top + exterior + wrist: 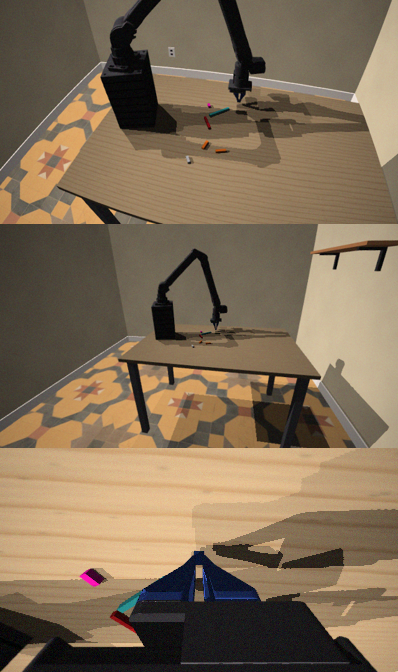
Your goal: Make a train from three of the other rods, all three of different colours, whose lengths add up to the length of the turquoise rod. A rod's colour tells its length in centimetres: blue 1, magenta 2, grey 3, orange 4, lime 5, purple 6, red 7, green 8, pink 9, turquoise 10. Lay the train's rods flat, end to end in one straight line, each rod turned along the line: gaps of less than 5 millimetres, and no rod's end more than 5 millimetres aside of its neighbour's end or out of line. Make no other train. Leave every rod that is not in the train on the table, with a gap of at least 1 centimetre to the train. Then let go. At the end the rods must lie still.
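Note:
My gripper (239,99) (215,328) (199,560) hangs above the table's back middle, shut on a small blue rod (199,553) at its fingertips. The turquoise rod (219,112) (129,604) lies flat just left of and below the gripper. A short magenta rod (209,105) (92,577) lies beside the turquoise rod's left end. A red rod (207,122) (121,620) lies in front of the turquoise rod. Two orange rods (204,144) (221,150) lie nearer the front, apart from each other. A grey rod (188,159) lies farthest forward. No rods touch end to end.
The arm's black base block (130,90) stands at the table's back left. The wooden table (280,193) ends at a front edge and a left edge over the tiled floor. A wall is close on the right.

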You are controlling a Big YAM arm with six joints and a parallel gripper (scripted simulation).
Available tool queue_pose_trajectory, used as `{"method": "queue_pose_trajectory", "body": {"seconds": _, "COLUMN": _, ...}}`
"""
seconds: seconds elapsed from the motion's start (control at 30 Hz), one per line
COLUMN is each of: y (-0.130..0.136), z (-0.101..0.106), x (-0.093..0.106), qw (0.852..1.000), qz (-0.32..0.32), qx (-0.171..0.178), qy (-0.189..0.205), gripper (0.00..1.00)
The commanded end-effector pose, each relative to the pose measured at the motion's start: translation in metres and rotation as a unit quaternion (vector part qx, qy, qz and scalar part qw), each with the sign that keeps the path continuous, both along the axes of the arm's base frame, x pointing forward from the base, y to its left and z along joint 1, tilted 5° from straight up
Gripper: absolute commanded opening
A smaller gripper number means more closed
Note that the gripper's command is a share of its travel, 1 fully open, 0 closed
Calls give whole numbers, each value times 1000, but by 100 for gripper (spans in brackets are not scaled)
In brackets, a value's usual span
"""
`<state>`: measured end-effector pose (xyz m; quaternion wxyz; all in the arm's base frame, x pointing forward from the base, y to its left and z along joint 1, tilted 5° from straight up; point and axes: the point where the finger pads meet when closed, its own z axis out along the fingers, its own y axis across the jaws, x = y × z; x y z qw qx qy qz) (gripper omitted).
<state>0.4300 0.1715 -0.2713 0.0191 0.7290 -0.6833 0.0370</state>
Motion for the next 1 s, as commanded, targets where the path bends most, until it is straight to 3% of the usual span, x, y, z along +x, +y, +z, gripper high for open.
{"method": "queue_pose_trajectory", "body": {"seconds": 0.0, "y": -1, "z": -6, "x": 9, "qw": 1000, "qz": 0, "qx": 4, "qy": -8, "gripper": 4}}
{"method": "queue_pose_trajectory", "body": {"seconds": 0.97, "y": -1, "z": -6, "x": 7, "qw": 1000, "qz": 2, "qx": 3, "qy": -7, "gripper": 4}}
